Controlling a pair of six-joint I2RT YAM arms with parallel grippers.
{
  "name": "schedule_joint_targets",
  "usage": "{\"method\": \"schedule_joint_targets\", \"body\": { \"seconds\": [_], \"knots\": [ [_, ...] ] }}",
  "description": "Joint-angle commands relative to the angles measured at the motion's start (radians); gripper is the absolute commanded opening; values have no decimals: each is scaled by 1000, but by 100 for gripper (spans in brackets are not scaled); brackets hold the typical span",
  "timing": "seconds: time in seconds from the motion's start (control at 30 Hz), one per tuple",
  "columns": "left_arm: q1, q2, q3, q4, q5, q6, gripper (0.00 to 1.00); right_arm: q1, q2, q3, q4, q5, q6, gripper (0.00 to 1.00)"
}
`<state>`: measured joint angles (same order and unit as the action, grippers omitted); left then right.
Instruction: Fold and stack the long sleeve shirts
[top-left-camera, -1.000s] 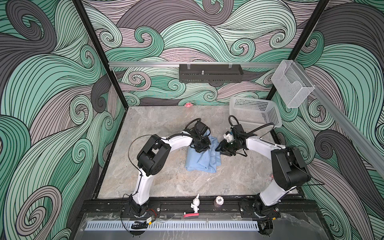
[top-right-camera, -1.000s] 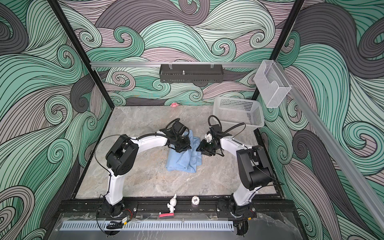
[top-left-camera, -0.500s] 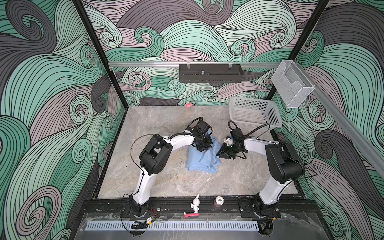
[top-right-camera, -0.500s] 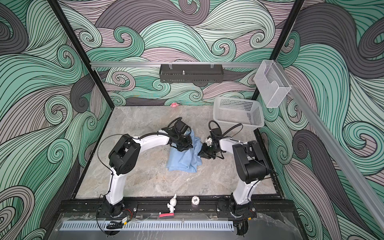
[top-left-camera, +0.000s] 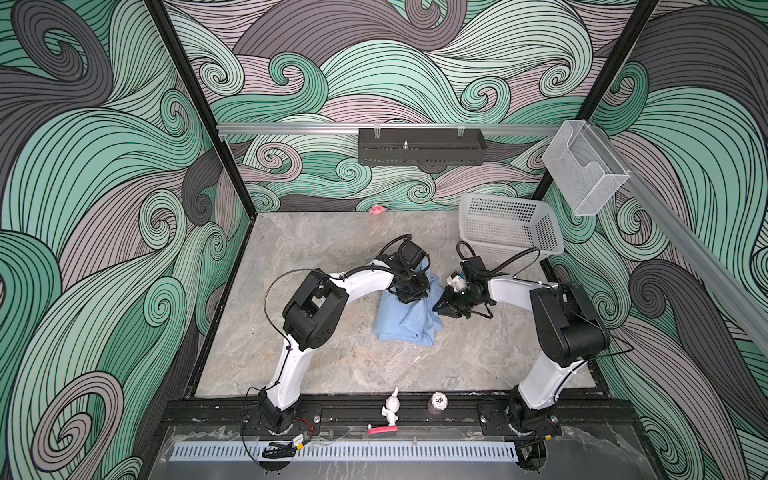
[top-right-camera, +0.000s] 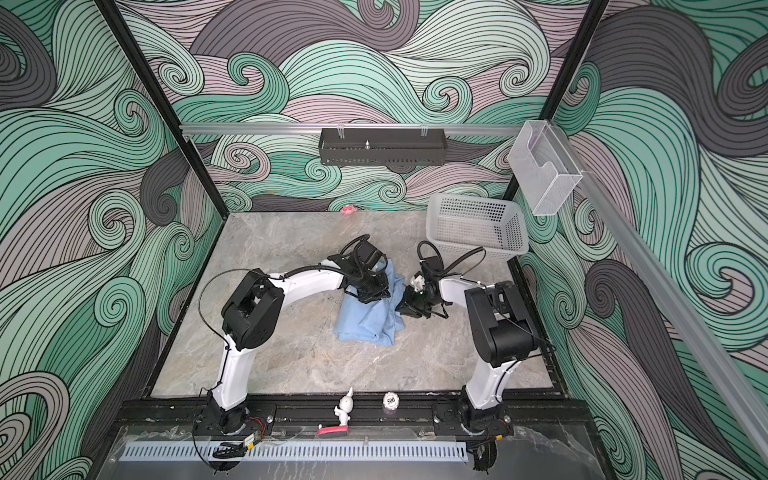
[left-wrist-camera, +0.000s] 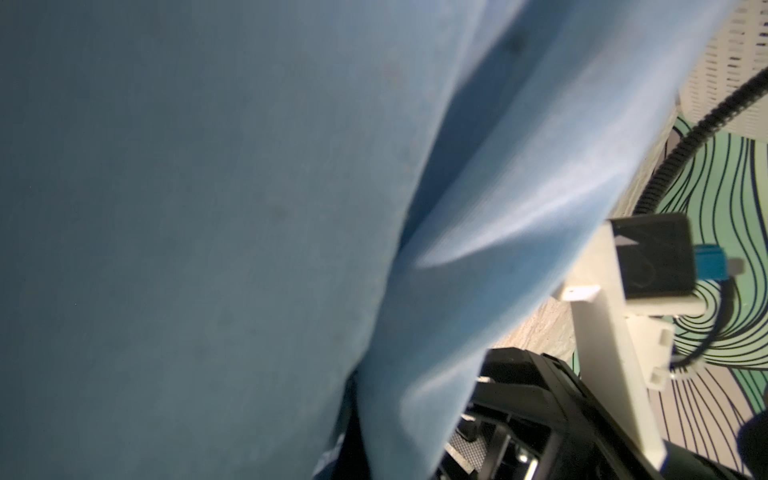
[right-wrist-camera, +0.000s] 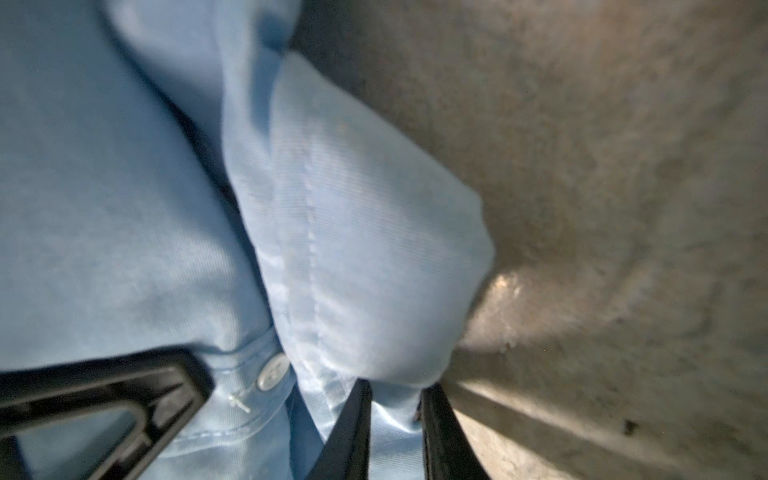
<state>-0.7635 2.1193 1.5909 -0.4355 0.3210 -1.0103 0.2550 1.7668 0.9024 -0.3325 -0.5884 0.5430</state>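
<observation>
Marbled tabletop (top-left-camera: 332, 249); light blue shirt (top-left-camera: 405, 322), thin woven, rumpled, white button (right-wrist-camera: 272, 371); left gripper (top-left-camera: 412, 296) clenched on its far edge, right gripper (right-wrist-camera: 394, 419) pinching a stitched fold.

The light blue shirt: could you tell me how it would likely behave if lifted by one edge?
Probably floppy: the light blue shirt lies in soft, rumpled folds. Likely light, as the weave looks thin. Its loose layers may slide apart.

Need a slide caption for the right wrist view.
Right claw pinches a stitched fold of the light blue shirt, marbled tabletop behind.
</observation>
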Motion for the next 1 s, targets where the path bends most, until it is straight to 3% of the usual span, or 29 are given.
{"method": "schedule_joint_targets", "body": {
  "seconds": [0.0,0.17,0.3,0.43,0.7,0.97],
  "knots": [
    [-13,-3,51,-42,-4,29,0,0,9,-3,-1,-6,2,24],
    [-19,34,75,-38,21,30,0,0,6,-1,-8,-4,0,24],
    [-17,27,81,-35,20,36,22,0,-11,5,-21,6,-2,26],
    [-6,-16,71,-28,21,50,30,-1,-81,16,-90,79,-12,33],
    [48,-189,-11,-26,13,92,37,-6,-267,85,-250,266,-56,41],
    [133,-174,-115,39,67,104,37,51,-195,222,-247,157,-87,35]
  ]
}}
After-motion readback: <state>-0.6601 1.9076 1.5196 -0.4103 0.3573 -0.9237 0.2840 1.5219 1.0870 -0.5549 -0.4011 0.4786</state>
